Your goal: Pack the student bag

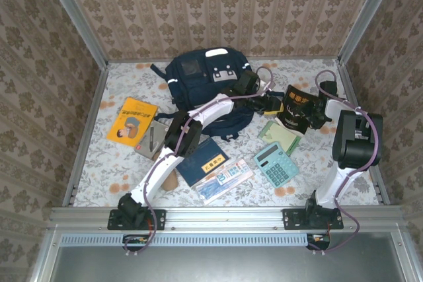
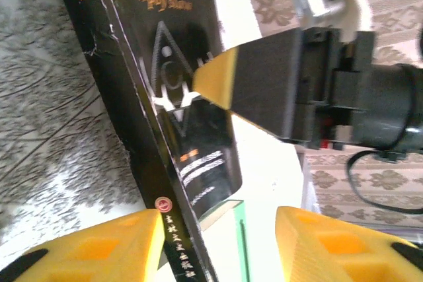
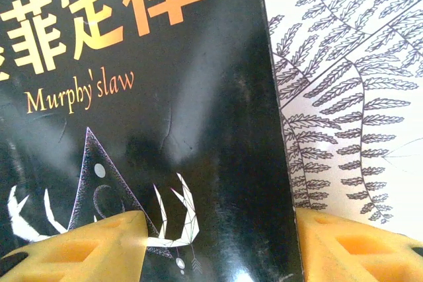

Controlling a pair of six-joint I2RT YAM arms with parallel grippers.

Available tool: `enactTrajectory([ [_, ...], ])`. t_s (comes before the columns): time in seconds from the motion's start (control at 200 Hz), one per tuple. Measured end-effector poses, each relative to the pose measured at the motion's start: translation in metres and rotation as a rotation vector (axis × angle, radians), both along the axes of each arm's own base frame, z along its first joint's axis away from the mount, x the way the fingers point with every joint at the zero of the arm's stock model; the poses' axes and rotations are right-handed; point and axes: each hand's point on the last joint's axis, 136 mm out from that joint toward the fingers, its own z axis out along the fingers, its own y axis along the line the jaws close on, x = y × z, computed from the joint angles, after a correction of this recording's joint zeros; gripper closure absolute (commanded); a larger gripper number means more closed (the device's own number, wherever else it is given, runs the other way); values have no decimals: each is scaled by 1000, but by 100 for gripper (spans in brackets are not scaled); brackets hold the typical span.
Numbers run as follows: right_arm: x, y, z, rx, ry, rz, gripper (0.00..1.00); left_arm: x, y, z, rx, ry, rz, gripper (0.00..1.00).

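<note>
Navy student bag point(image 1: 205, 77) on surface point(image 1: 119, 163), just left of your left claw point(image 2: 218, 246); left arm reaches across it. Left claw: jaws apart, straddling spine edge of black book point(image 3: 165, 97), gap showing at one finger. To its right, your right claw point(image 3: 221, 249) is part open at edge of same book, fingertip point(image 2: 215, 84) flat on cover.

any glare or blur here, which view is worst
Left wrist view is worst: white blowout beside the black book, its own yellow fingertips blurred; right wrist view sharp, with sheen on the cover; top view evenly lit.
</note>
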Motion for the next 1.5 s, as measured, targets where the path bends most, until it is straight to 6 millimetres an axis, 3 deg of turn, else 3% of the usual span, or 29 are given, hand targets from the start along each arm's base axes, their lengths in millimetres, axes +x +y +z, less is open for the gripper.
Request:
enactTrajectory([
  [0.115,0,0,0,0,0,0,42,-1,-5,13,-69,18,-12,46],
  [0.21,0,0,0,1,0,0,43,1,-4,10,-42,3,-3,43],
  [0.41,1,2,0,9,-4,4,43,10,8,-18,132,-84,68,43],
  [0.51,3,4,1,18,-13,10,43,5,13,-37,222,-111,73,44],
  [0.635,5,3,2,13,-23,10,43,1,12,-40,232,-136,58,47],
  [0.7,5,3,3,12,-25,10,43,0,11,-39,223,-128,57,46],
  [0.88,9,-4,3,-2,-46,-4,59,2,8,-35,171,-45,73,46],
  [1.15,16,-6,5,-8,-80,-4,57,26,5,-15,-23,104,137,45],
  [1.34,16,8,0,49,-73,24,57,37,-1,20,-158,28,141,42],
  [1.5,15,14,0,71,-70,36,57,36,-1,19,-136,-14,132,42],
])
